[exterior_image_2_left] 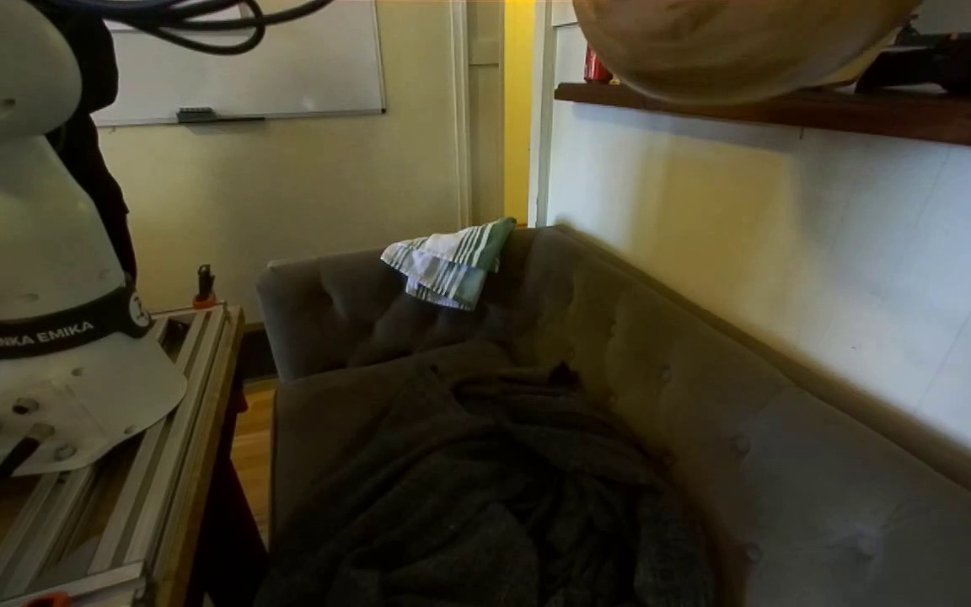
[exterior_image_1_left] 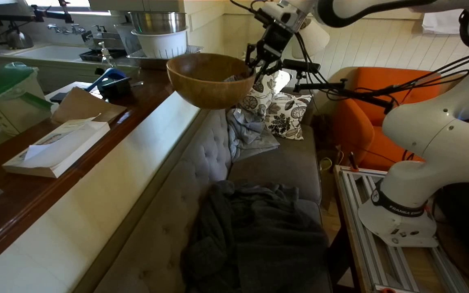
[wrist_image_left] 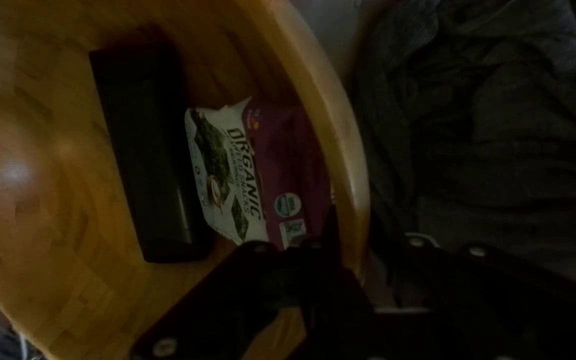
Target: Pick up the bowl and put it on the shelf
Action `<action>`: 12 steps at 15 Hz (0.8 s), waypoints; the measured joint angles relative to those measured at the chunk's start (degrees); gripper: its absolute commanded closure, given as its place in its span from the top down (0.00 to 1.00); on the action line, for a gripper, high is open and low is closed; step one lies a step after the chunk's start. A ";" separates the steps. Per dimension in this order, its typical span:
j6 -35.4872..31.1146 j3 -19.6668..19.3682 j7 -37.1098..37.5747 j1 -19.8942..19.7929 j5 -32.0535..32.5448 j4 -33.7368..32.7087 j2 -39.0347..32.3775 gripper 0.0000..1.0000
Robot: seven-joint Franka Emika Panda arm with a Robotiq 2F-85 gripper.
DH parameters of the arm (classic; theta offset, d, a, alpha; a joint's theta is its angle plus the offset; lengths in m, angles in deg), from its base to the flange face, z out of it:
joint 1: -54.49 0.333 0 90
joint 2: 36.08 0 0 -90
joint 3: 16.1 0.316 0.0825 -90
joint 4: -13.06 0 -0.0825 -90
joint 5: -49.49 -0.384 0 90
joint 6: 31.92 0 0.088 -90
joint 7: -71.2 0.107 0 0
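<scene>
The wide wooden bowl (exterior_image_1_left: 208, 87) hangs in the air beside the far part of the dark-brown shelf (exterior_image_1_left: 147, 95). My gripper (exterior_image_1_left: 255, 71) is shut on its rim, at the side away from the shelf. In the wrist view one finger of the gripper (wrist_image_left: 355, 235) lies inside the bowl (wrist_image_left: 43, 200) and one outside, with the wall between them. A black box (wrist_image_left: 148, 150) and a purple-and-white snack packet (wrist_image_left: 258, 170) rest inside. Only the bowl's underside (exterior_image_2_left: 738, 51) shows in an exterior view, partly hiding the shelf (exterior_image_2_left: 941, 122) behind it.
A metal pot (exterior_image_1_left: 159, 22) in a white colander (exterior_image_1_left: 163, 42) stands just behind the bowl. Nearer on the shelf lie a flat white box (exterior_image_1_left: 57, 148), brown paper (exterior_image_1_left: 86, 106) and a blue-handled item (exterior_image_1_left: 110, 77). Below is the grey sofa (exterior_image_1_left: 196, 162) with a dark blanket (exterior_image_1_left: 259, 236).
</scene>
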 measured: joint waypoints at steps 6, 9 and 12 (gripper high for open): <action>3.13 2.52 4.31 0.82 -0.42 -1.22 -3.83 0.18; 3.27 2.43 4.46 0.85 -0.42 -1.21 -3.83 0.04; 5.07 1.07 4.91 2.48 1.98 -1.04 -3.66 0.04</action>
